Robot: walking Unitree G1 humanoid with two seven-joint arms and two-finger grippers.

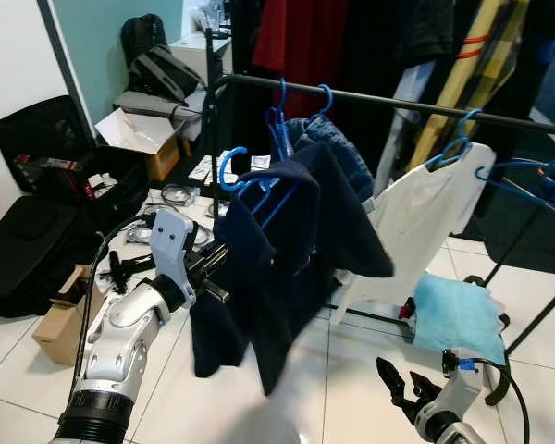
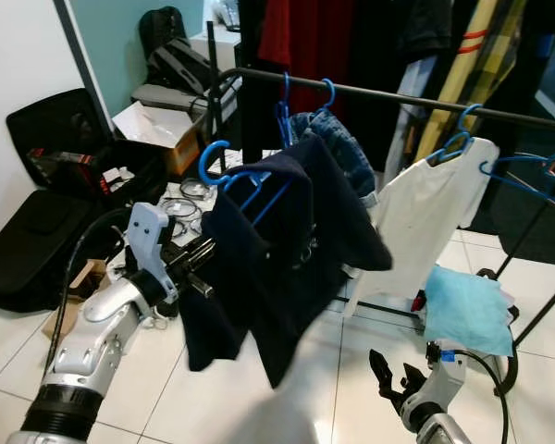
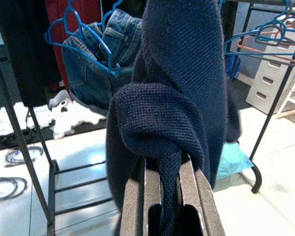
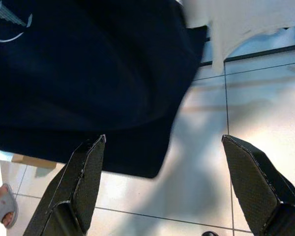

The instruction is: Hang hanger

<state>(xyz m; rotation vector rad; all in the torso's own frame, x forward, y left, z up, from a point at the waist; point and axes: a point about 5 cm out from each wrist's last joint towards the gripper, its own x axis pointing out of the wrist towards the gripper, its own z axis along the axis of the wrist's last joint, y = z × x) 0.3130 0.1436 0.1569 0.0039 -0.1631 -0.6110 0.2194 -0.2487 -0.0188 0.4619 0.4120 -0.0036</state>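
Note:
A blue plastic hanger (image 1: 247, 178) carries a dark navy knit sweater (image 1: 287, 250), held up in front of the black clothes rail (image 1: 398, 100) and just below it. My left gripper (image 1: 213, 265) is shut on a fold of the sweater (image 3: 167, 128) at its left side, its fingers (image 3: 189, 196) pinching the knit. The hanger's hook (image 2: 210, 159) is free in the air, left of the rail's hung items. My right gripper (image 1: 402, 387) hangs low at the bottom right, open, its fingers (image 4: 78, 187) spread over the tiled floor with nothing between them.
On the rail hang jeans on blue hangers (image 1: 328, 139), a white shirt (image 1: 416, 217) and empty blue hangers (image 1: 536, 185). A light blue cloth (image 1: 453, 314) lies on the rack base. Black bags (image 1: 46, 213), boxes (image 1: 60, 324) and cables clutter the floor at left.

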